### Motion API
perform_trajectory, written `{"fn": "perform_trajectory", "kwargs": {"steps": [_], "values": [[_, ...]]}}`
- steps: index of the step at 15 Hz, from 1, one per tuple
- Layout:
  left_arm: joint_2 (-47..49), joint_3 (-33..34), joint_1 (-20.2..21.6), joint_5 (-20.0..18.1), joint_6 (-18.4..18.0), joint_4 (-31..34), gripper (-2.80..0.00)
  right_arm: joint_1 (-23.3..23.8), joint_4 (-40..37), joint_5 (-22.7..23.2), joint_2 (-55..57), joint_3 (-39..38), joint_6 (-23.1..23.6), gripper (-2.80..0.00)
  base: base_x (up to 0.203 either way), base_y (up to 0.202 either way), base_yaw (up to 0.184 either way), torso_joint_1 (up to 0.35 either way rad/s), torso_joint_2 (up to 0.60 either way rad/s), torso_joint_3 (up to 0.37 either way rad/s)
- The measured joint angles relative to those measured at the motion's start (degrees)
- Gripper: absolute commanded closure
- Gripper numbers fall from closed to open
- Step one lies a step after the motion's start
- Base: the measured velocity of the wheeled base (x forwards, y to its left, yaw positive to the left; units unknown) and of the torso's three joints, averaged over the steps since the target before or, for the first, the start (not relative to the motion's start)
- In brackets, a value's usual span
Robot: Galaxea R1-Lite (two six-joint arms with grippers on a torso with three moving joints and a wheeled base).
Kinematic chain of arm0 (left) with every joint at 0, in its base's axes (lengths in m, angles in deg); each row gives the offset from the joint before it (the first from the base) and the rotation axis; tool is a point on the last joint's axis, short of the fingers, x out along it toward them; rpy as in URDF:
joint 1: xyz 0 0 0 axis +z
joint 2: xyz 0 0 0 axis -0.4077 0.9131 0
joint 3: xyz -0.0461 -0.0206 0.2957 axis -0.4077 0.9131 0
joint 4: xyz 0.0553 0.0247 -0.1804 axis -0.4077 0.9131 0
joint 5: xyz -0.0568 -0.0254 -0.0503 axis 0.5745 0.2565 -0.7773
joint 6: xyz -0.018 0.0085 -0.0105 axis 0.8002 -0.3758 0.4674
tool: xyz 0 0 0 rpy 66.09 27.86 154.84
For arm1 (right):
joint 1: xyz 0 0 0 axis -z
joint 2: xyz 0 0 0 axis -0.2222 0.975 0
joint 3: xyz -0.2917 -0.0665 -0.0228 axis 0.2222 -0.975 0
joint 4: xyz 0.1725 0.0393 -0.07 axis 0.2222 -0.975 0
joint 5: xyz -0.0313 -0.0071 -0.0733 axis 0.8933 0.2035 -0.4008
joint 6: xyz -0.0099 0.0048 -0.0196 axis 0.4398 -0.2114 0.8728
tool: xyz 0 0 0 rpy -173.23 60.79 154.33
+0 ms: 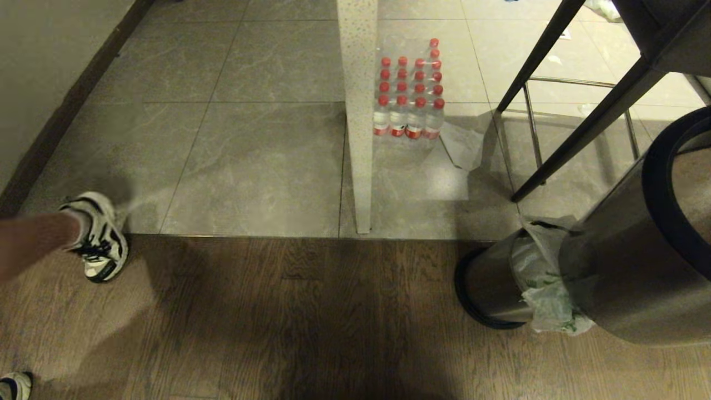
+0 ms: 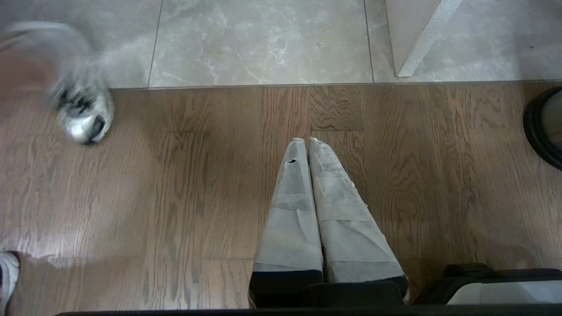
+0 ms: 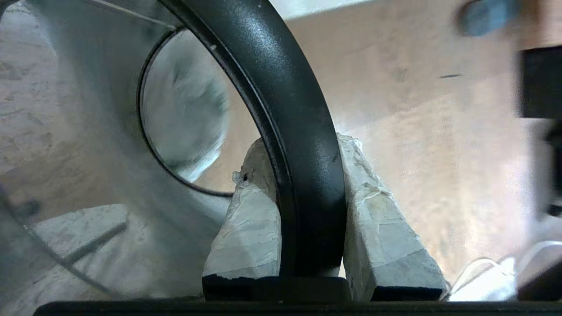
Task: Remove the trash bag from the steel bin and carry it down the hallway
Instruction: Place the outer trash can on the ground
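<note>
The steel bin [image 1: 627,266] hangs tilted at the right, close to the head camera, its thick black rim [image 1: 661,189] uppermost. My right gripper [image 3: 303,147] is shut on that rim [image 3: 281,87], one taped finger inside the ring and one outside. The trash bag [image 1: 547,289], crinkly white with green print, is bunched between the steel wall and a black base ring [image 1: 472,294] on the wood floor. Through the bin's far opening the bag [image 3: 184,109] shows as a blur. My left gripper [image 2: 307,141] is shut on nothing, parked above the wood planks. The bin's black ring [image 2: 542,127] shows at that view's edge.
The grey-tiled hallway floor [image 1: 261,161] begins past the wood planks. On it stand a white speckled post [image 1: 358,111], a pack of red-capped water bottles [image 1: 409,94] and dark furniture legs [image 1: 583,94]. A person's leg and sneaker [image 1: 97,236] are at the left by the baseboard [image 1: 66,105].
</note>
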Motion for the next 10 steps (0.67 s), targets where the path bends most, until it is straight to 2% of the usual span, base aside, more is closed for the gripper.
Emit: {"fn": "perform_trajectory", "kwargs": {"steps": [6,8,10], "values": [[0.0,0.0,0.0,0.0,0.0,0.0,0.00,1.0,-6.3,-2.8,2.2,10.5,-0.3,0.00,0.000,0.000,0.000,0.000,0.00,0.000],[0.0,0.0,0.0,0.0,0.0,0.0,0.00,1.5,-6.8,-5.5,3.2,11.5,-0.4,0.00,0.000,0.000,0.000,0.000,0.00,0.000],[0.0,0.0,0.0,0.0,0.0,0.0,0.00,3.2,-6.2,-5.6,4.4,11.7,-0.2,0.00,0.000,0.000,0.000,0.000,0.00,0.000]]}}
